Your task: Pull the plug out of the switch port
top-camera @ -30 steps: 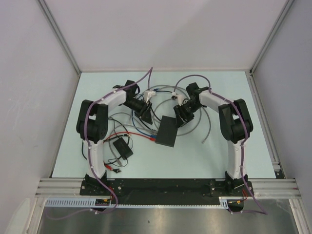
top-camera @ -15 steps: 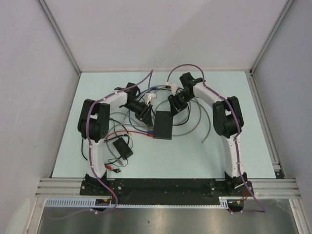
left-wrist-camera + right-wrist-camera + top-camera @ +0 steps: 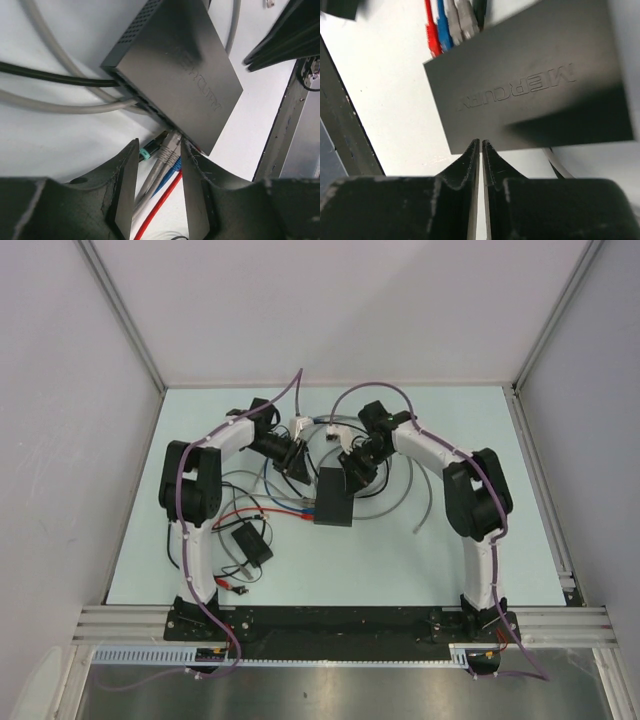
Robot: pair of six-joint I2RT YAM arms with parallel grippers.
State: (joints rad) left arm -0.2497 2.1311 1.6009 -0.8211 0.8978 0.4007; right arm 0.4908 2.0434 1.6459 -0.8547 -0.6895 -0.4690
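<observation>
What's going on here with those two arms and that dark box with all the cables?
The robot is working on a dark grey switch. The left gripper is open around a grey plug seated in the switch port. The right gripper is shut, its tips at the switch's opposite edge, perhaps to steady it. That plug is not out yet.

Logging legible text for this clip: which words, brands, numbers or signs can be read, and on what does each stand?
"MERCURY": embossed on the top face of the flat dark grey rectangular box, upside down in the right wrist view, last letter faint.
Same embossing in the left wrist view: too slanted to read.
Small black box in the top view: too small to show any text.
</observation>
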